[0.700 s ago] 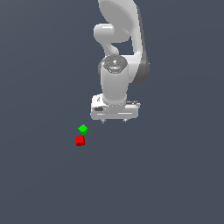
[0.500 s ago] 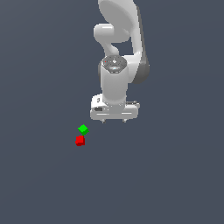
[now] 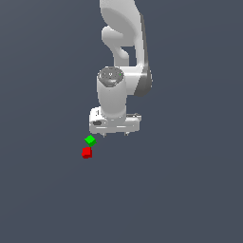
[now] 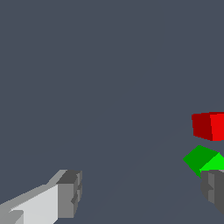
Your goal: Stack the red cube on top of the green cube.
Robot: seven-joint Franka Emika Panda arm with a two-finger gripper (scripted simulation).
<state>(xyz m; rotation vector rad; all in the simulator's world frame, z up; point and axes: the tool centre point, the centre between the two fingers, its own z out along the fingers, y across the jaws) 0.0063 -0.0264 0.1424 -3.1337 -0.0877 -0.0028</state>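
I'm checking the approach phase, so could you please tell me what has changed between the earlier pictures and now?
The hand has shifted slightly toward the exterior view's left, nearer the green cube. It is open and holds nothing. The green cube and the red cube lie where they were, side by side on the floor, unstacked.

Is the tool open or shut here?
Open. In the wrist view its two fingers stand wide apart, nothing between them; the tool holds no cube.

Exterior view: high, distant, looking down. Wrist view: close. Shared: red cube (image 3: 86,153), green cube (image 3: 90,140).
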